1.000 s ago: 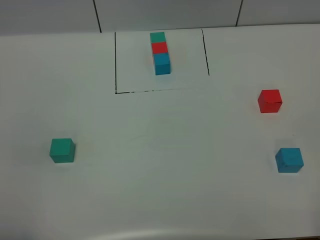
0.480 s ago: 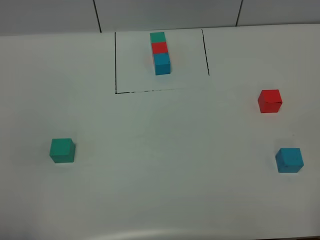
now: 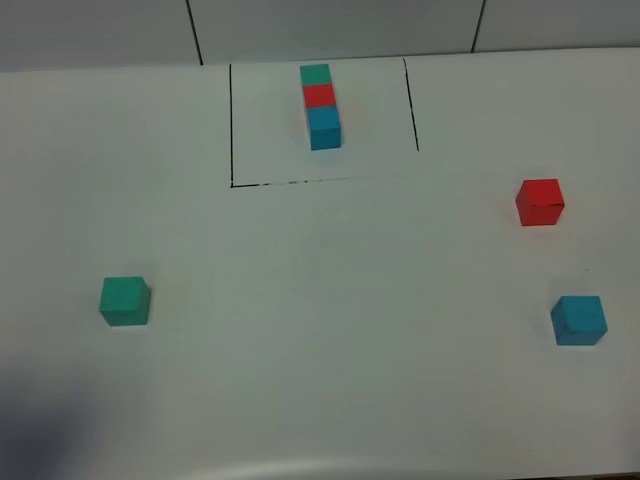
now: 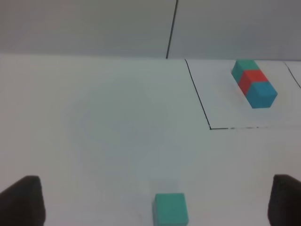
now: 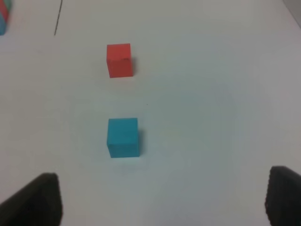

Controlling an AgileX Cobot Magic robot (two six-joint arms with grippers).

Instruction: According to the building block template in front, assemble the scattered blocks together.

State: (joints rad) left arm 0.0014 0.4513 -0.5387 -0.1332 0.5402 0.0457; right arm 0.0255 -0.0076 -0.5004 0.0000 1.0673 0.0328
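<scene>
The template (image 3: 320, 105) is a green-red-blue row inside black lines at the table's far middle; it also shows in the left wrist view (image 4: 254, 84). The loose teal-green cube (image 3: 125, 300) sits at the left, and in the left wrist view (image 4: 170, 209) it lies between and ahead of the open left gripper (image 4: 155, 205), whose fingertips (image 4: 21, 200) are spread wide. The red cube (image 3: 540, 202) and blue cube (image 3: 579, 320) sit at the right. In the right wrist view the open right gripper (image 5: 162, 200) is short of the blue cube (image 5: 123, 137), with the red cube (image 5: 119, 60) beyond it.
The white table (image 3: 330, 300) ends near the bottom of the exterior view. A grey wall with dark seams (image 3: 195, 30) stands behind the template. A faint dark shadow (image 3: 40, 420) lies at the table's near left corner.
A dark shadow has appeared at the near left corner of the table. The cubes and template have not moved.
</scene>
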